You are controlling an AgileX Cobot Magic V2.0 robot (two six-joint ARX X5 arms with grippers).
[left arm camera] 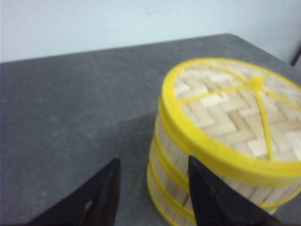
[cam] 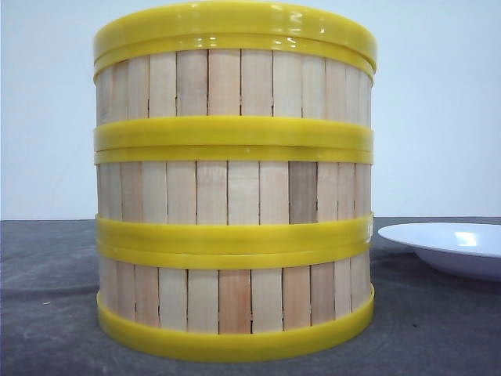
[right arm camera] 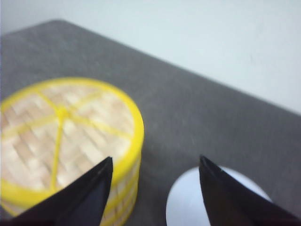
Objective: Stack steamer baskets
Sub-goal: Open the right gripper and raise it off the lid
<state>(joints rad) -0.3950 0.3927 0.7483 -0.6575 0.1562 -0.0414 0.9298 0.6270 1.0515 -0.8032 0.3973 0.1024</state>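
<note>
Three steamer baskets (cam: pixel 233 184) stand stacked in one upright column on the grey table, filling the middle of the front view. A woven lid with a yellow rim (left arm camera: pixel 235 113) covers the top basket; the lid (right arm camera: pixel 61 127) also shows in the right wrist view. My left gripper (left arm camera: pixel 153 162) hovers open above the stack's left side, one fingertip over the table and the other over the stack's wall. My right gripper (right arm camera: pixel 155 162) is open above the gap between the stack (right arm camera: pixel 120 188) and a white plate. Neither gripper holds anything, and neither appears in the front view.
A white plate (cam: pixel 450 247) lies on the table to the right of the stack; the plate (right arm camera: pixel 188 202) sits under my right gripper's fingers. The grey table (left arm camera: pixel 70 108) extends to a pale wall behind.
</note>
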